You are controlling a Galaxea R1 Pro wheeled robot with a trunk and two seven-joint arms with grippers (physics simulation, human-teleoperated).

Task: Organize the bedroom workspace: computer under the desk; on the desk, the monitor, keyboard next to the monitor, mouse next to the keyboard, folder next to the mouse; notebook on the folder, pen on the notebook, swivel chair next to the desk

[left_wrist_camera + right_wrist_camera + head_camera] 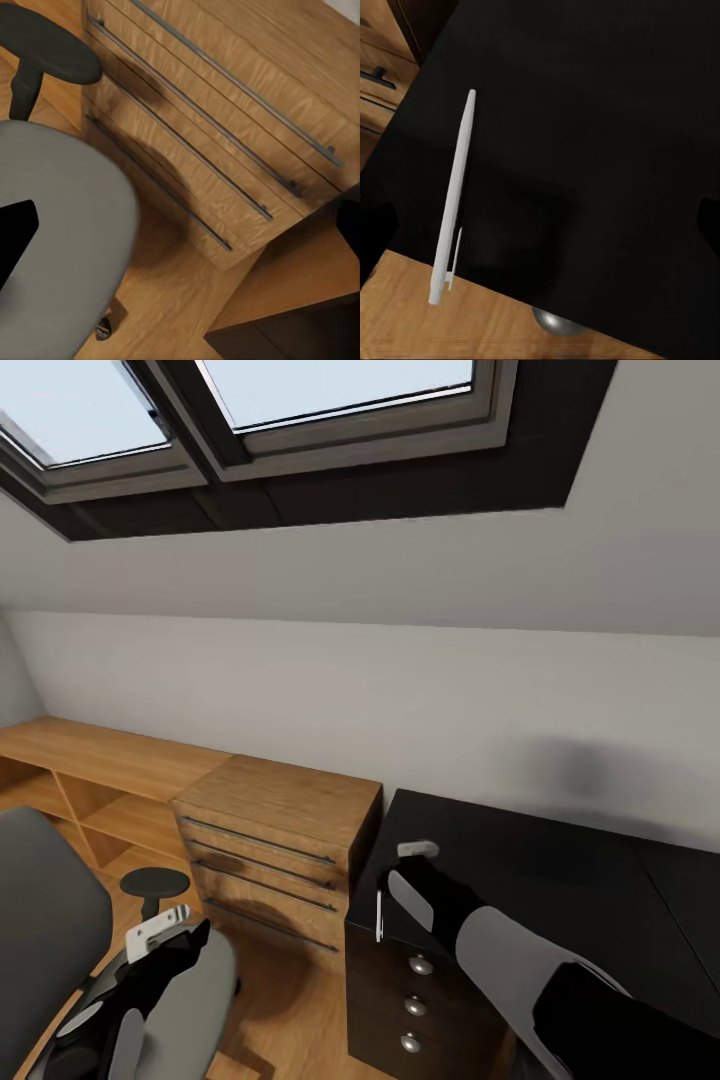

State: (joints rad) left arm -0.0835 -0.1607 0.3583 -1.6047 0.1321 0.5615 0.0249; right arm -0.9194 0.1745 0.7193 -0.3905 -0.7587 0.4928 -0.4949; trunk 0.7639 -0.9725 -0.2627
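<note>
pen is the thing in hand for us: a thin white stick lying at the very edge of the glossy black desk, its lower end hanging out past the rim over the wood floor, above the drawer unit's round silver knobs. in the head view we see it as a pale sliver at the desk's near left corner, just beside our right gripper, which hovers over that corner. whether that claw is released or clenched we cannot tell; in the right wrist view its fingertips are no more than dark shapes at the frame's sides, well apart from the pen, so it does not look to be grasping it.

our left gripper hangs low over the grey seat of the swivel chair, beside the light-wood drawer chest; its state we cannot tell either.

we judge the step to be picking up the pen. the next move calls for lining the fingers across the thin shaft and closing gently, since a nudge could roll it off the edge.
</note>
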